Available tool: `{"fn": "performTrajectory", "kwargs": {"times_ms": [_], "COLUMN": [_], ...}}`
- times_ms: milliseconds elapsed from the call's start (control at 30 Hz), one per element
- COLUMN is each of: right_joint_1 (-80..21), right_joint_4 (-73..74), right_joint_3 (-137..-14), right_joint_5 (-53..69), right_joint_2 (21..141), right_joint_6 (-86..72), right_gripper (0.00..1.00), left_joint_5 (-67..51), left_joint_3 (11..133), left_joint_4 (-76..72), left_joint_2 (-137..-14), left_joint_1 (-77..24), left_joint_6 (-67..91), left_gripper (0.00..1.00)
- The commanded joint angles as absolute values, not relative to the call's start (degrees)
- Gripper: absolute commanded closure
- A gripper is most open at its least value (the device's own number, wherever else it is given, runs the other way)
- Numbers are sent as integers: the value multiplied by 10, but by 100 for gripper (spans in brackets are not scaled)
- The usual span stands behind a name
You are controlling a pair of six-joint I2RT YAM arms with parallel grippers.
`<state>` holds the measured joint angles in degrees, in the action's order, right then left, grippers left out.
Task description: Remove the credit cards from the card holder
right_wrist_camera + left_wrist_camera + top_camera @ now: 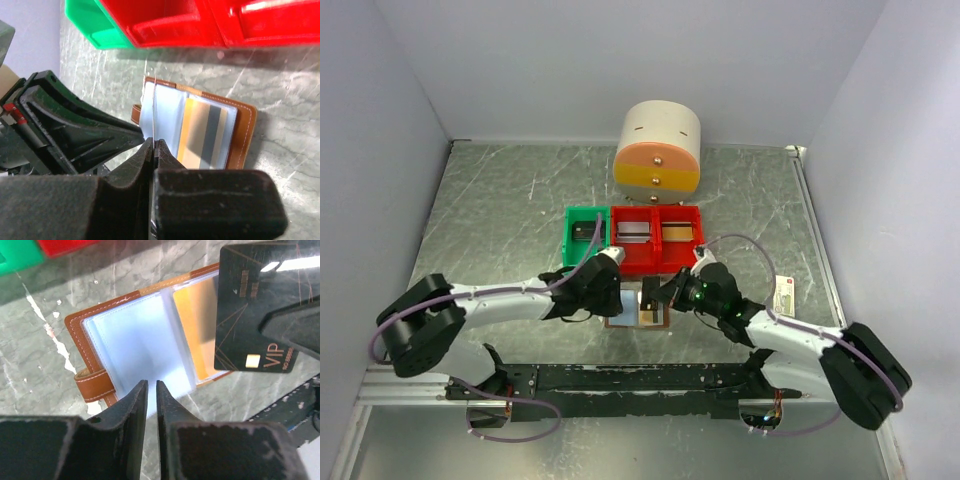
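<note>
The brown card holder (623, 322) lies open on the table just before the bins, with pale blue inner panels (135, 340) and a brown border (245, 130). An orange card with a grey stripe (202, 132) sits in its right pocket (195, 325). My right gripper (153, 142) is shut on a black VIP credit card (250, 305), held upright above the holder's right half and seen edge-on in the right wrist view (151, 100). My left gripper (151, 382) is slightly open and empty, its tips at the near edge of the left panel. Both grippers, left (605, 290) and right (667, 292), flank the holder.
A green bin (584, 236) and two red bins (633, 240) (681, 234) stand in a row just behind the holder, each holding a card-like item. A round cream and orange drawer unit (658, 150) stands behind them. A cream box with a red mark (783, 295) lies at the right.
</note>
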<state>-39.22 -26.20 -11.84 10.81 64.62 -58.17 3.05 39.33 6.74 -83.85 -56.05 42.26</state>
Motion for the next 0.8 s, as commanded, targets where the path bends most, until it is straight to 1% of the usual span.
{"fn": "performTrajectory", "kwargs": {"times_ms": [0, 67, 100, 133, 167, 233, 267, 500, 567, 633, 767], "right_joint_1": [-389, -389, -389, -389, -389, -391, -393, -443, -464, -481, -501], "right_joint_4": [-88, -79, -83, -88, -94, -101, -101, -123, -133, -137, -139], "right_joint_3": [-164, -174, -179, -183, -189, -207, -218, -303, -332, -365, -434], "right_joint_5": [54, 52, 52, 53, 55, 59, 58, -5, -24, -37, -48], "right_joint_2": [578, 548, 537, 527, 520, 516, 515, 562, 591, 627, 713], "right_joint_6": [-493, -471, -458, -445, -432, -401, -383, -233, -183, -136, -53], "right_gripper": [100, 100, 100, 100, 100, 100, 100, 100, 100, 100, 100], "left_joint_5": [60, 72, 82, 97, 112, 133, 134, 116, 82, 23, -35], "left_joint_3": [393, 402, 409, 414, 424, 439, 445, 491, 509, 520, 520], "left_joint_4": [93, 115, 129, 143, 161, 200, 218, 323, 345, 356, 359], "left_joint_2": [-775, -748, -732, -719, -703, -675, -662, -589, -584, -584, -582], "left_joint_1": [-563, -563, -563, -563, -561, -547, -534, -388, -320, -230, -93], "left_joint_6": [425, 419, 416, 412, 406, 395, 389, 346, 324, 292, 247], "left_gripper": [73, 67, 62, 55, 45, 33, 29, 11, 9, 8, 6]}}
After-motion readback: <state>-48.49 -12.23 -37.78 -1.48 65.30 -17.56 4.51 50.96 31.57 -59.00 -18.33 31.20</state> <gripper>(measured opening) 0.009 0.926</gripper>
